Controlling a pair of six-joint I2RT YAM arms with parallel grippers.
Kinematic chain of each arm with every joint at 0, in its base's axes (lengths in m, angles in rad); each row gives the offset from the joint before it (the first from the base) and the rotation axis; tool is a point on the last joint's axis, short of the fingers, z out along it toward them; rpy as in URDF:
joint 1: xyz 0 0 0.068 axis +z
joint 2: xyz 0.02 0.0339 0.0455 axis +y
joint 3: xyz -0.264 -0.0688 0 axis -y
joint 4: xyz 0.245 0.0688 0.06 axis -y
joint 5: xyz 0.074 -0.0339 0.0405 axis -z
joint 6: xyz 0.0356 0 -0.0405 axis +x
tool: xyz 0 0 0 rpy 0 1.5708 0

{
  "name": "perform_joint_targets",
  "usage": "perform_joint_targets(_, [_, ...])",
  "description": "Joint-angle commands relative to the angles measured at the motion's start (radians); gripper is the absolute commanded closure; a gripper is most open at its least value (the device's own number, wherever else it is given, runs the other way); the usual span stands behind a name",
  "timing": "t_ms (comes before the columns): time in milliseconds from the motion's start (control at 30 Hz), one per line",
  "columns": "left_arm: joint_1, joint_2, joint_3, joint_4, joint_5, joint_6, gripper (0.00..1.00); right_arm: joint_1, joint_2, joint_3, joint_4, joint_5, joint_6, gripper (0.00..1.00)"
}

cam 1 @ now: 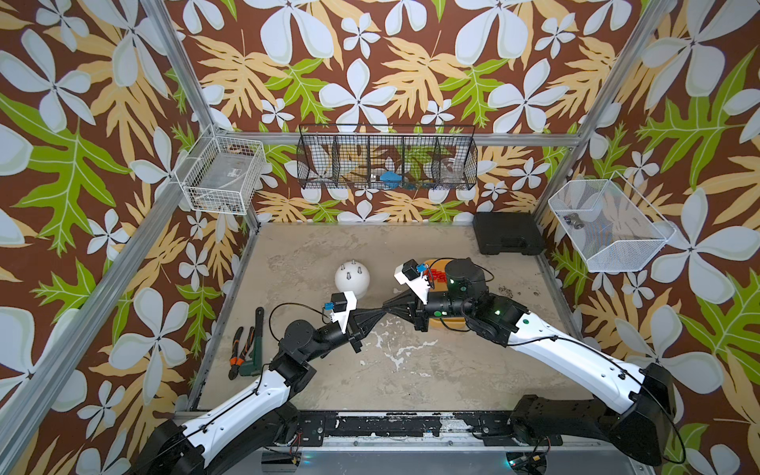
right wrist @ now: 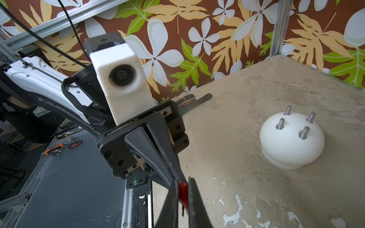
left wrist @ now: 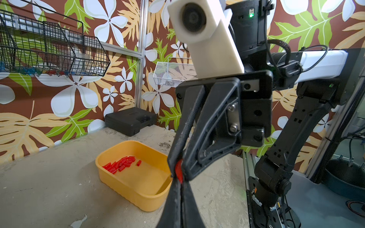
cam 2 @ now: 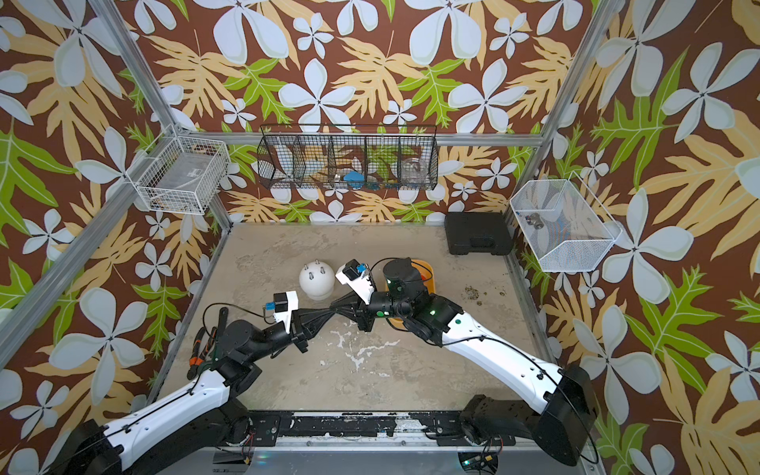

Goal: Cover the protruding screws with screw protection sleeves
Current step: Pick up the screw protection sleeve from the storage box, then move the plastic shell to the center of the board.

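Mid-handover above the tabletop's middle: the left gripper [right wrist: 173, 181] and right gripper [left wrist: 178, 173] both pinch one small red plastic sleeve [right wrist: 182, 192]. Next, one must release; four silvery studs [right wrist: 304, 132] on the white dome [right wrist: 292, 146] just left of the table's middle, toward the back, stand bare.

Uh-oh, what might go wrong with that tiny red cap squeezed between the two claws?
1. The red cap is pinched only by the very tips of the left gripper and right gripper; it may slip and fall onto the table.
2. All four screws on the white dome are bare and thin; a tilted cap might miss.
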Motion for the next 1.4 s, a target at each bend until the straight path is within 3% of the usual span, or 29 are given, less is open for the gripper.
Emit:
perform_joint_targets(0, [-0.002,-0.001,0.003,0.034,0.023,0.012,1.00,0.003,-0.001,-0.001,0.030,-0.004,0.001,0.95])
perform_joint_targets(100, [-0.002,-0.003,0.001,0.035,0.019,0.012,1.00,0.002,0.001,0.006,0.019,-0.002,-0.001,1.00])
perform_joint_targets(300, [-0.002,-0.006,-0.002,0.037,0.004,0.014,1.00,0.001,-0.006,0.006,0.027,0.036,0.010,1.00])
perform_joint_targets(333, [-0.002,-0.007,-0.004,0.034,-0.005,0.015,0.94,-0.001,-0.007,0.006,0.035,0.041,0.017,1.00])
perform_joint_targets(400, [-0.001,-0.016,-0.015,0.035,-0.040,0.025,0.57,-0.011,-0.012,0.002,0.060,0.044,0.045,1.00])
perform_joint_targets(467, [-0.003,-0.028,-0.029,0.019,-0.118,0.049,0.32,-0.028,-0.017,0.001,0.093,0.054,0.086,1.00])
perform_joint_targets(500, [-0.002,-0.035,-0.038,0.005,-0.188,0.060,0.29,-0.040,-0.020,-0.004,0.120,0.055,0.118,1.00])
perform_joint_targets(733, [-0.003,-0.020,-0.071,-0.050,-0.621,0.133,0.26,-0.095,0.000,-0.034,0.271,0.094,0.349,1.00])
perform_joint_targets(800, [-0.002,0.010,-0.053,-0.058,-0.661,0.130,0.25,-0.119,0.006,-0.058,0.329,0.081,0.428,1.00])
perform_joint_targets(900, [-0.009,0.034,-0.021,-0.046,-0.584,0.144,0.22,-0.122,0.006,-0.084,0.365,0.106,0.456,1.00])
perform_joint_targets(1000, [-0.078,0.034,-0.009,-0.013,-0.589,0.201,0.25,-0.122,0.011,-0.114,0.407,0.107,0.476,1.00])
perform_joint_targets(1100, [-0.157,0.025,-0.016,0.018,-0.653,0.279,0.26,-0.120,-0.004,-0.164,0.469,0.130,0.482,1.00])
perform_joint_targets(1200, [-0.158,0.033,-0.052,0.073,-0.845,0.251,0.34,-0.120,-0.015,-0.184,0.465,0.178,0.461,1.00])
perform_joint_targets(1267, [-0.115,0.047,-0.045,0.061,-0.908,0.214,0.34,-0.122,-0.033,-0.202,0.468,0.233,0.454,1.00])
perform_joint_targets(1367, [0.076,0.096,0.078,-0.102,-0.833,0.047,0.35,-0.125,-0.046,-0.205,0.425,0.301,0.422,1.00])
